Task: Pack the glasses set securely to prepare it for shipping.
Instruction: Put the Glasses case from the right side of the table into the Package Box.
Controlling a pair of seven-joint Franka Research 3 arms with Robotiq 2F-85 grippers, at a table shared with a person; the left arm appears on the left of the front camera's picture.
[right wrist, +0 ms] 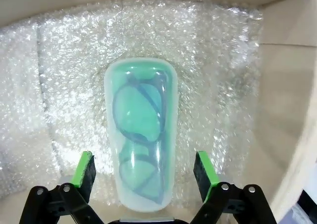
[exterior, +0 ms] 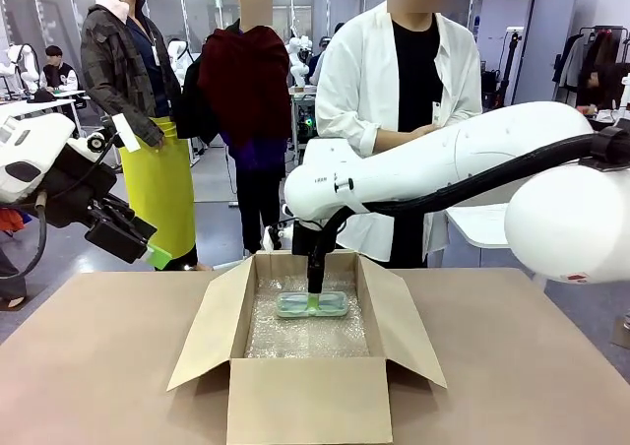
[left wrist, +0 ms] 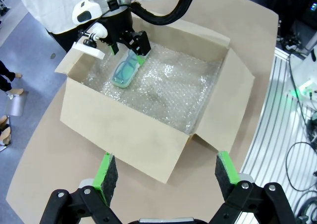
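Placing: mint case [right wrist: 141, 135] lies on bubble wrap [right wrist: 64, 60], right jaws spread astride it (left jaws spread too). Next: lift straight clear.

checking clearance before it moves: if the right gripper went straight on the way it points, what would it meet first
The mint green case, lying between the right gripper's open fingers on the bubble wrap, though depth is unclear.

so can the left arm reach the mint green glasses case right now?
Probably not: the right arm hangs over the mint green translucent glasses case in the brown cardboard box, open jaws straddling it and blocking the way in.
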